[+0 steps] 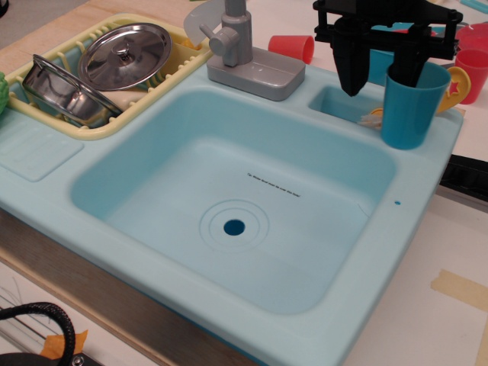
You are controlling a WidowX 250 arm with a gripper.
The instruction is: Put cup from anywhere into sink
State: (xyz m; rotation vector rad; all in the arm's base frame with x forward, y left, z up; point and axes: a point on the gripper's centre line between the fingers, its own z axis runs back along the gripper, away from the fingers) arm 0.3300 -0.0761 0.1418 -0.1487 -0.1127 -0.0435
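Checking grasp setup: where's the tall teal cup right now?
The cup stands upright on the sink's right rim, beside the small side compartment, with one gripper finger inside it.
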